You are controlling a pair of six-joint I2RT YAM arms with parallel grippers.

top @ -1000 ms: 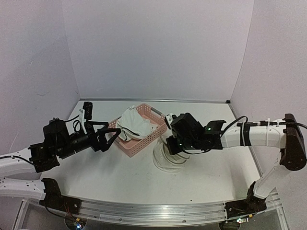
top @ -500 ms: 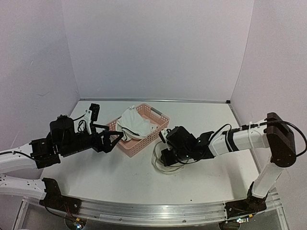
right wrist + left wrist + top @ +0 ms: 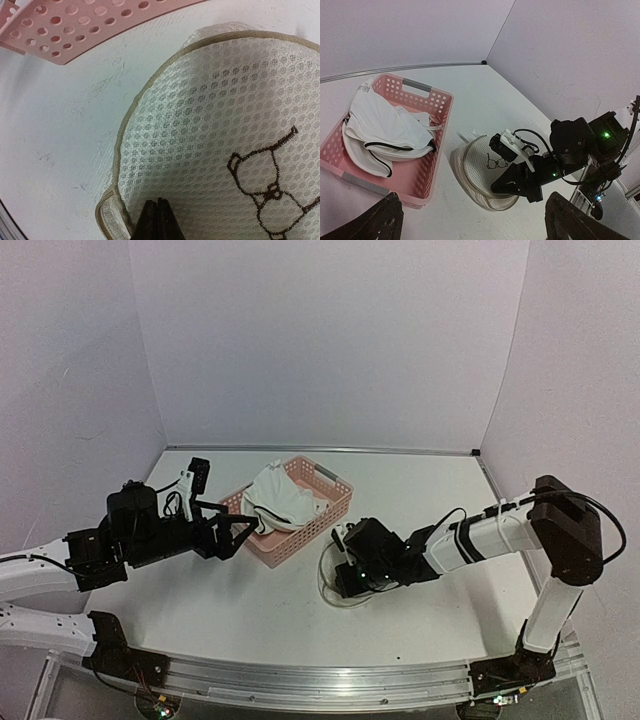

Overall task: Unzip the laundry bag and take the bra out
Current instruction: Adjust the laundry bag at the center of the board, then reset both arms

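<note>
Touching the laundry bag (image 3: 210, 125), the right claw (image 3: 157, 220) is pinched closed; the left claw (image 3: 240, 532) hangs wide.

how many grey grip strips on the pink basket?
2. One grey strip sits on the far rim of the basket, toward the back wall; the other on the opposite, near rim. The bra overlaps part of a side rim, so one could hide there.

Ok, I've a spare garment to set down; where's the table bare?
Bare table lies behind the laundry bag toward the back wall, and along the near edge before the pink basket. Crowded: around the bag, with the right gripper at it and the basket close, and near the left gripper.
</note>
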